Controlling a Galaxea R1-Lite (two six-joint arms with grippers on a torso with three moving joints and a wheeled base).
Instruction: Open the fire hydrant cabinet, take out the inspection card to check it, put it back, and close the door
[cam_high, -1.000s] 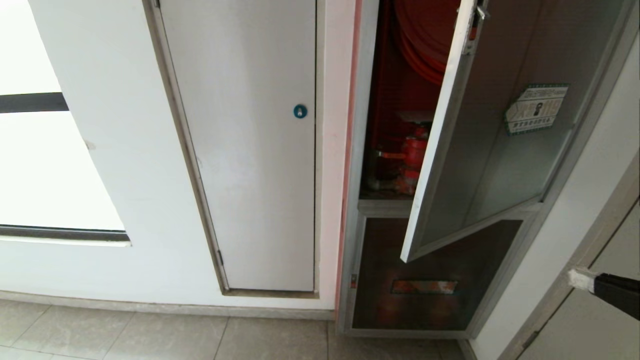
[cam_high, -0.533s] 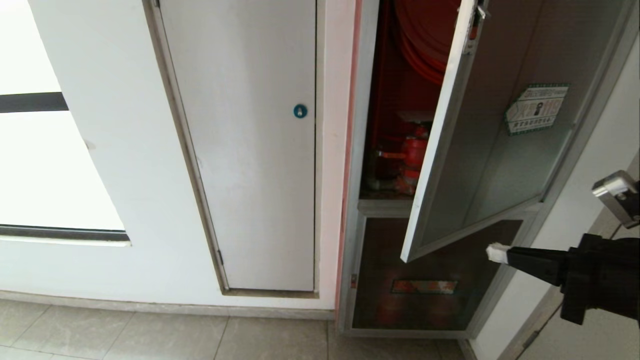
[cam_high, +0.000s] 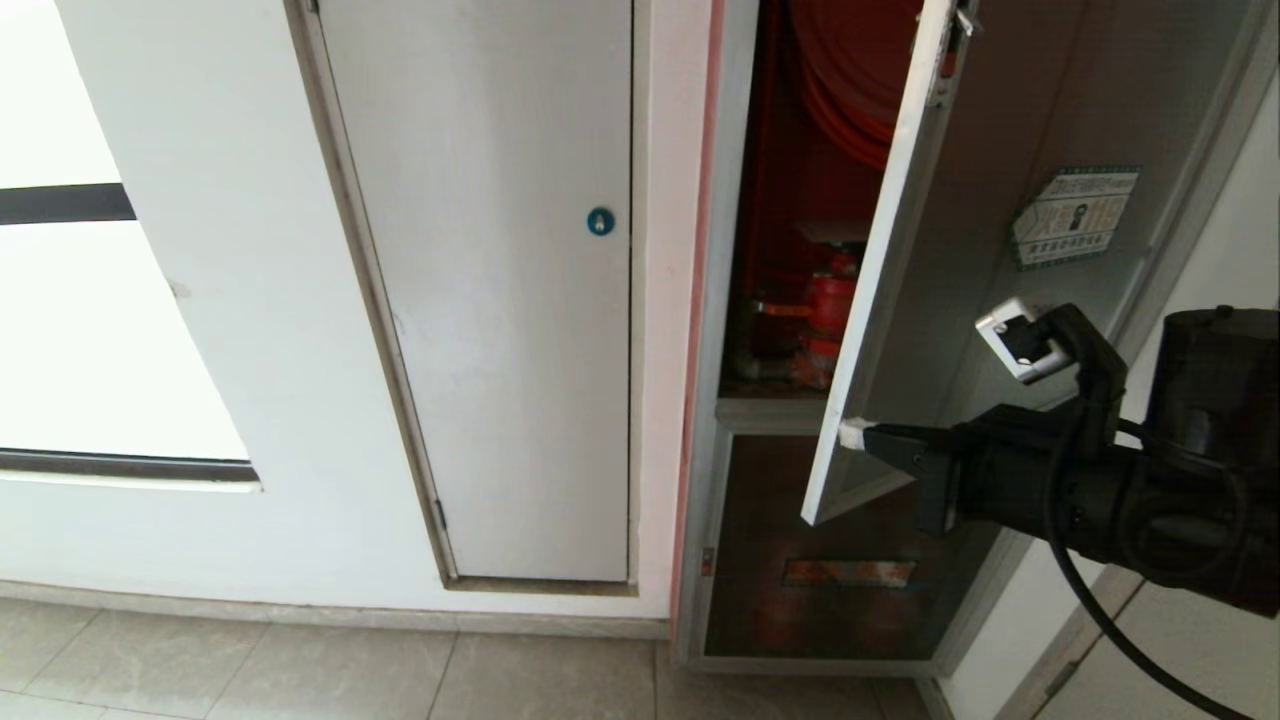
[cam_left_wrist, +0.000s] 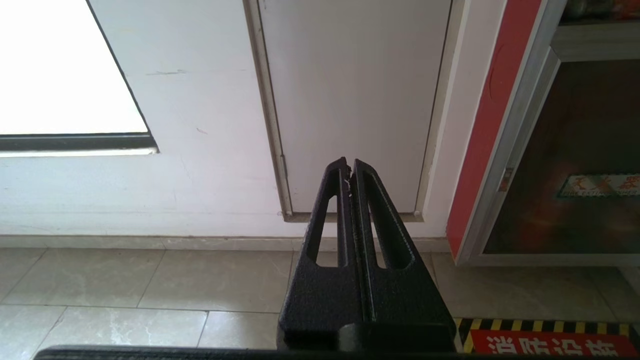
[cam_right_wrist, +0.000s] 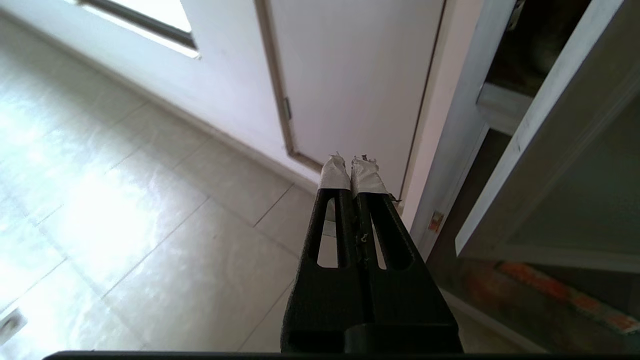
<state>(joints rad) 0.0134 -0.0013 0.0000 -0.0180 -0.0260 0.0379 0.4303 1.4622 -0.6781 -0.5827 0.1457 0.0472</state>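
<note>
Reaching door (cam_high: 905, 300) edge — right gripper (cam_high: 852, 434) pinched together, empty; white door (cam_high: 490, 280) alongside.

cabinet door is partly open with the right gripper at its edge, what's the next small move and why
Probably sweep the right gripper further toward the robot's left, past the door's edge, to open the door wider. Its shut, taped fingers sit at the door's free edge low down, the door stands only partly open, and the gap to the red interior of the fire hydrant cabinet looks too narrow to reach in. No inspection card shows yet. The left gripper hangs shut, idle.

Blown-out window (cam_high: 90, 330) glare — dim cabinet interior (cam_high: 800, 250), sharp focus
</note>
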